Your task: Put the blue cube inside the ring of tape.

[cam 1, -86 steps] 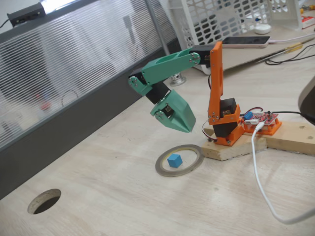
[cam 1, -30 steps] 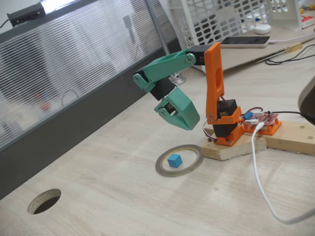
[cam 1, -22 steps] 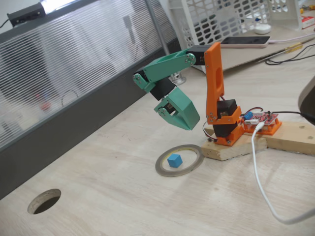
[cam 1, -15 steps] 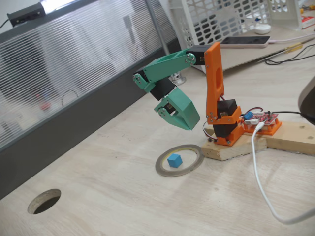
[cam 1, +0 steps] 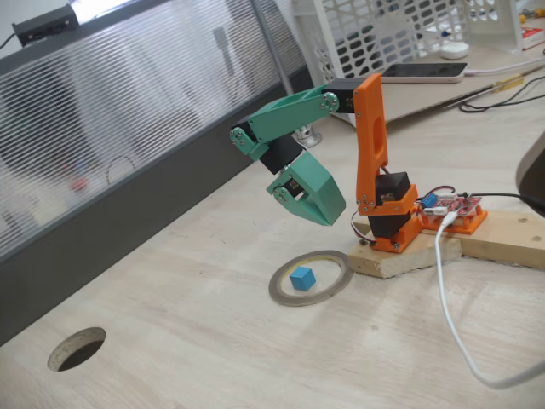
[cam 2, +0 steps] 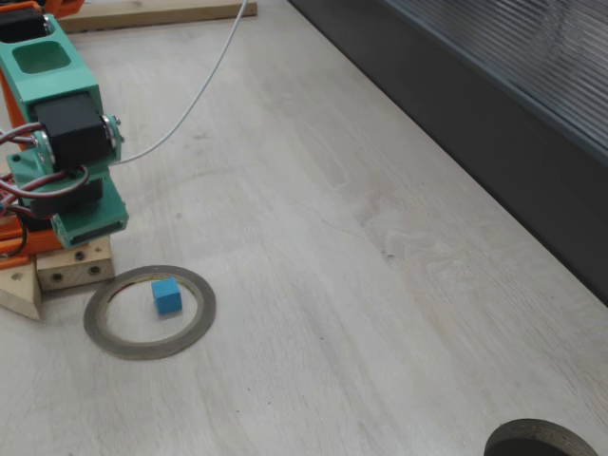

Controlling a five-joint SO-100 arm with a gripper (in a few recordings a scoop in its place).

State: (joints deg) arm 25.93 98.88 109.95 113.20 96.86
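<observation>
The blue cube lies on the table inside the ring of tape, near the ring's middle and free of its band. My green gripper hangs in the air above the ring's far side, toward the orange arm base, apart from the cube. Its jaws point down and lie together with nothing between them.
The arm's base is fixed on a wooden block just right of the ring. A white cable runs across the table to the right. A dark round hole sits in the tabletop. A dark wall panel borders the table.
Since the oldest frame the gripper has drawn back a little toward the arm base. Over the last second nothing has moved, and the cube stays inside the ring.
</observation>
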